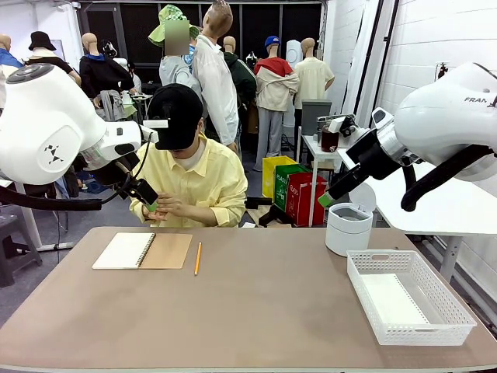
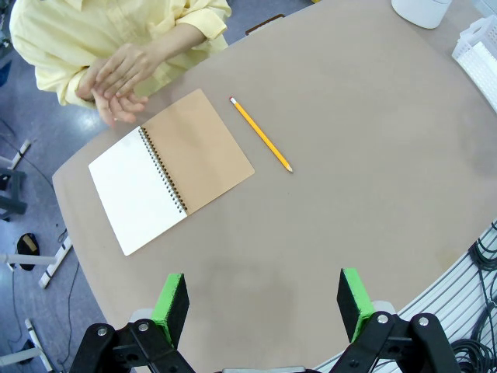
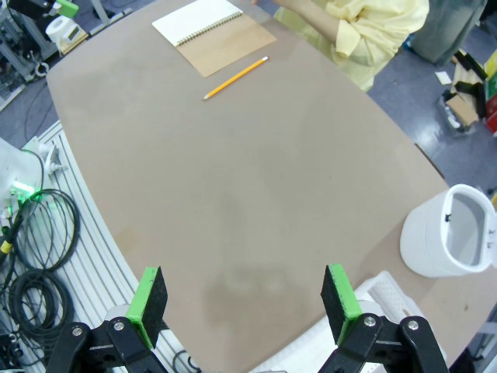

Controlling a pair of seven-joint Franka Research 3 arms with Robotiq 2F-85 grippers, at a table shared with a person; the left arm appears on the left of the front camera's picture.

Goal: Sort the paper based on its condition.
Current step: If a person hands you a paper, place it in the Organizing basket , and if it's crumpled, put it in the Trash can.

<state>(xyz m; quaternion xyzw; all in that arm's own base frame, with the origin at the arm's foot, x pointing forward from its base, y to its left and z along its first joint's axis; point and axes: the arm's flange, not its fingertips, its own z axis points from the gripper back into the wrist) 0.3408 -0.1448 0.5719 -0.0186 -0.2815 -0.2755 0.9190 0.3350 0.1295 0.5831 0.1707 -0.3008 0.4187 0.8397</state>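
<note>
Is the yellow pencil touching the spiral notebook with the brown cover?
Apart. The left wrist view shows bare table between the yellow pencil and the brown cover's edge of the spiral notebook.

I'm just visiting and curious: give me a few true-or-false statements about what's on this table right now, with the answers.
1. The notebook lies open. True.
2. The pencil lies on the notebook. False: it lies on the table beside it, apart.
3. The basket holds a white sheet. True.
4. The left gripper holds the pencil. False: its fingers are open and hold nothing.
5. The white bin stands beside the notebook. False: it stands near the basket.
</note>
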